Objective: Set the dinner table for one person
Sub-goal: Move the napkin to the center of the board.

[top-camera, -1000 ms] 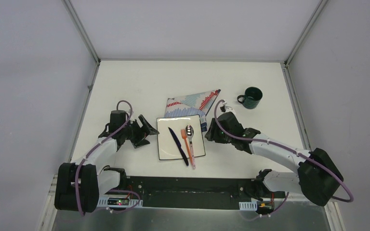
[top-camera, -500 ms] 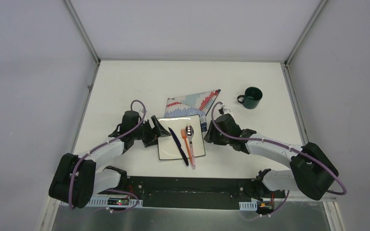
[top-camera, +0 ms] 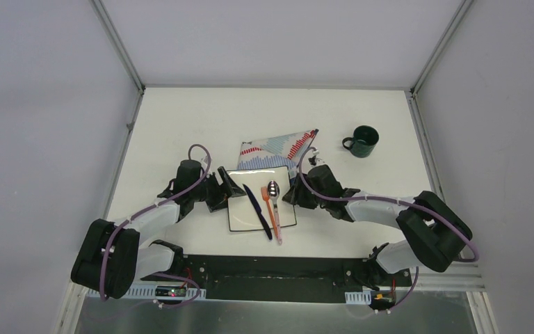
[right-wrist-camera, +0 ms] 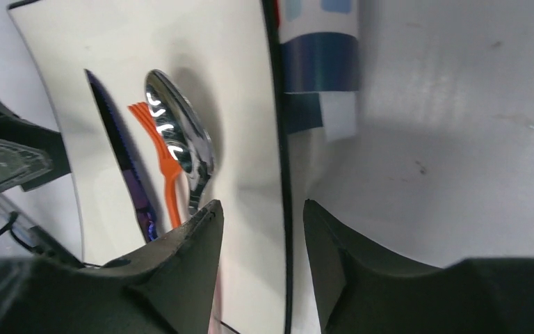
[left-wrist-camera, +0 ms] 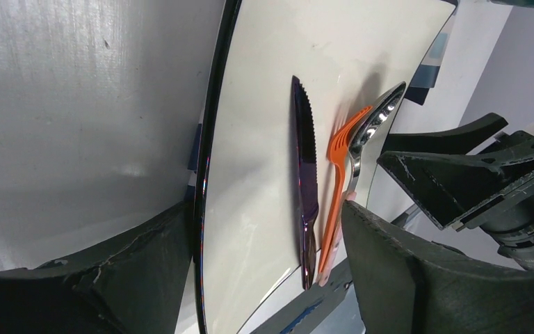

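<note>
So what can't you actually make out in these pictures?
Striped cloth: top view, near part hidden under the plate.
Mug: top view, too small and dark to see inside; only its edge in the left wrist view; outside the right wrist view.
Knife, fork and spoon handle ends: right wrist view, covered by a finger of the right hand.
Left hand: left wrist view, cannot tell if it touches the plate rim.

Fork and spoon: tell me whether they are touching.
Touching. The right wrist view shows the bowl of the spoon lying beside the tines of the fork, with no gap between them. The left wrist view agrees.
</note>
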{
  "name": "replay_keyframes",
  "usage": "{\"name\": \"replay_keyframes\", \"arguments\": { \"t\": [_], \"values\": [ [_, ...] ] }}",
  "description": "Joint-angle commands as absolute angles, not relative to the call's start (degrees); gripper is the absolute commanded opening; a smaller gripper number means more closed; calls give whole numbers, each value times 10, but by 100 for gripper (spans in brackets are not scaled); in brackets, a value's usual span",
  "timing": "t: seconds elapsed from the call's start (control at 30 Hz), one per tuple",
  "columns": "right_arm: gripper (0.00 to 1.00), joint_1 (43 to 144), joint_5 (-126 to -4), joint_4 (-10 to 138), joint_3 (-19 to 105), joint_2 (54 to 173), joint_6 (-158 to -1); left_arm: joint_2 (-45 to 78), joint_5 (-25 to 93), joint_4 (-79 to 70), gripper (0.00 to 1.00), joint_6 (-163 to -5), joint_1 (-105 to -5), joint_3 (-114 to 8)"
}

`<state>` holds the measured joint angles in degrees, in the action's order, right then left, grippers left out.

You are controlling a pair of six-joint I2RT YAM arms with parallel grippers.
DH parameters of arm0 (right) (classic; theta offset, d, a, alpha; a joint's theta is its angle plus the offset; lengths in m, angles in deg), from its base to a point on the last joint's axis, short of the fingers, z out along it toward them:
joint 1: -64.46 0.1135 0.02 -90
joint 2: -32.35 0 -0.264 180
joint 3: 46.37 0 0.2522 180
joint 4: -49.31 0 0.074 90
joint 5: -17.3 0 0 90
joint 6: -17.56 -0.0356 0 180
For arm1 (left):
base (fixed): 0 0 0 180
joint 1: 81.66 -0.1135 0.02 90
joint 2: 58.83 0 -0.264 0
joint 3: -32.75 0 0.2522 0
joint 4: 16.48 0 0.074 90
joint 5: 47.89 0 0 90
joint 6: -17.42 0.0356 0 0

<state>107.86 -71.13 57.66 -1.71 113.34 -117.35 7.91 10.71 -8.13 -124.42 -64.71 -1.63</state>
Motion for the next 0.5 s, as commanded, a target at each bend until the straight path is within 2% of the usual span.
{"name": "replay_keyframes", "arguments": {
  "t": [0.0,0.23,0.33,0.47],
  "values": [
    [50,1078,-658,480,-44,1176,-1205,84,128,-122,75,-1242,-641,-13],
    [50,1079,-658,436,-46,1220,-1205,90,128,-136,63,-1242,-639,-7],
    [50,1078,-658,426,-42,1234,-1205,94,128,-144,48,-1241,-639,-6],
    [50,1078,-658,427,-32,1251,-1205,100,126,-151,19,-1241,-638,-6]
  ]
}}
